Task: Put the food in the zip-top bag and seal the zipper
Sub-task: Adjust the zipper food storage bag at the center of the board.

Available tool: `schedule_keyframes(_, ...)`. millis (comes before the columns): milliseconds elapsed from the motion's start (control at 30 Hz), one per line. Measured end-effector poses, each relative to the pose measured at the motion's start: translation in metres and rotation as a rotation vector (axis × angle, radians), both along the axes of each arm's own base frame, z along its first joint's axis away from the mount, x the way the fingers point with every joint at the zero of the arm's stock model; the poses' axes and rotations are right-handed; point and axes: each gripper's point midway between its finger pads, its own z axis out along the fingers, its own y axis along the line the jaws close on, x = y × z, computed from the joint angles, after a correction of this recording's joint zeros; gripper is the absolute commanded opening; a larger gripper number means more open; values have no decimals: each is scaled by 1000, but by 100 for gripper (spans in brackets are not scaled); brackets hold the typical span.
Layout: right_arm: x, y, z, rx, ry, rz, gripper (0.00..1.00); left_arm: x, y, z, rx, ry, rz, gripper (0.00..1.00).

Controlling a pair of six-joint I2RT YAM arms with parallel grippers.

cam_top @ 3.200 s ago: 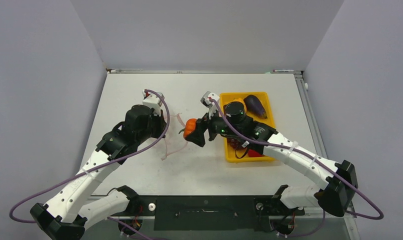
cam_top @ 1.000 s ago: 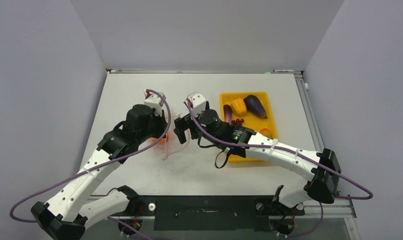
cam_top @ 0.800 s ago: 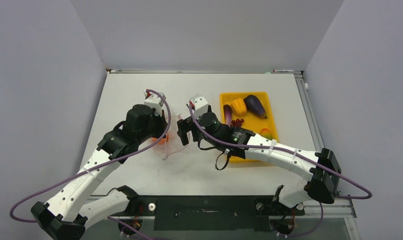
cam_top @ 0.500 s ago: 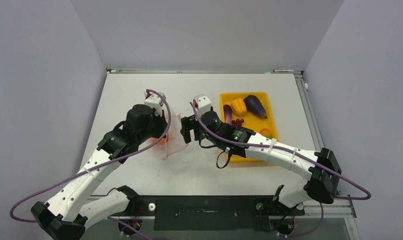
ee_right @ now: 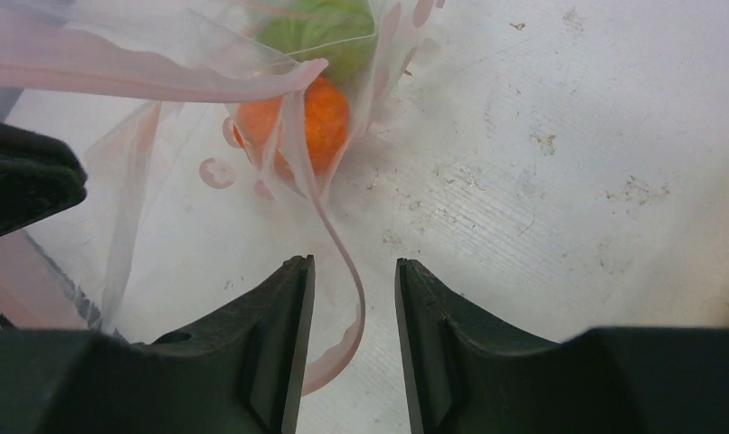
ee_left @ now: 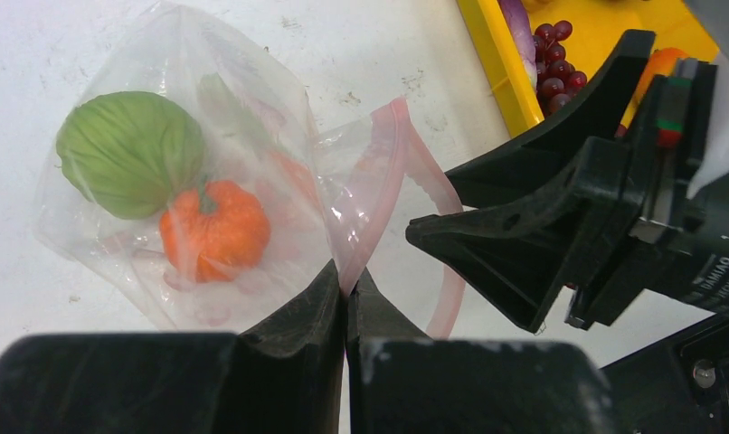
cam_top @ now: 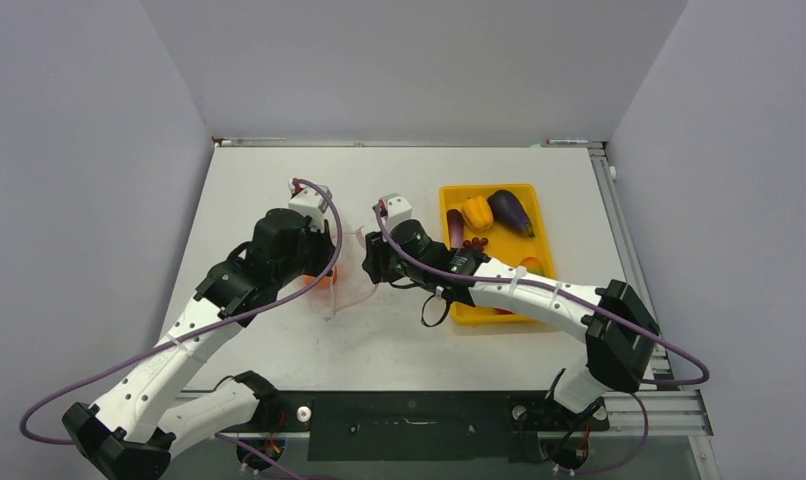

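Near the middle of the tabletop [cam_top: 269,180], a little closer to its left edge than its right, the zip-top bag [ee_left: 243,117] lay slumped with a green piece [ee_left: 130,154] and an orange piece [ee_left: 214,231] touching each other inside it. The left gripper [ee_left: 347,289] was clamped tight on one lip of the mouth, pinching the pink zipper [ee_left: 392,145] and the film below it. The right gripper [ee_right: 352,271] stood parted just at the mouth, holding nothing, with the free lip of the bag hanging in the air between its jaws. The eggplant [cam_top: 511,210], yellow pepper [cam_top: 477,212] and grape bunch [cam_top: 476,242] sat in the yellow tray [cam_top: 444,215] toward the far right corner, so loading seemed only partly done. To do this step well, the right claw would probably need to close on that free lip while the left pinch held firm to keep the mouth gaping. The left arm reached out from the near edge with its wrist bent down over the bag. The right arm stretched from the near right corner across the tray's near side, its wrist turned leftward at the mouth.
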Motion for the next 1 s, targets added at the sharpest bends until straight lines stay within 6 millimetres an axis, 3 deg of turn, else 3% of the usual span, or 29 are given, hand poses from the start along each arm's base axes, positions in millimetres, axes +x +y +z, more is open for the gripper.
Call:
schedule_keyframes(233, 7, 2, -11, 2, 25, 4, 6, 0, 0, 0, 0, 1, 0, 0)
schedule_keyframes(500, 11, 4, 4, 44, -32, -14, 5, 0, 0, 0, 0, 1, 0, 0)
schedule_keyframes(800, 5, -35, 31, 117, -160, -144, 5, 0, 0, 0, 0, 0, 0, 0)
schedule_keyframes(900, 9, -37, 35, 125, -176, -169, 5, 0, 0, 0, 0, 0, 0, 0)
schedule_keyframes(1000, 10, -38, 34, 122, -176, -178, 14, 0, 0, 0, 0, 0, 0, 0)
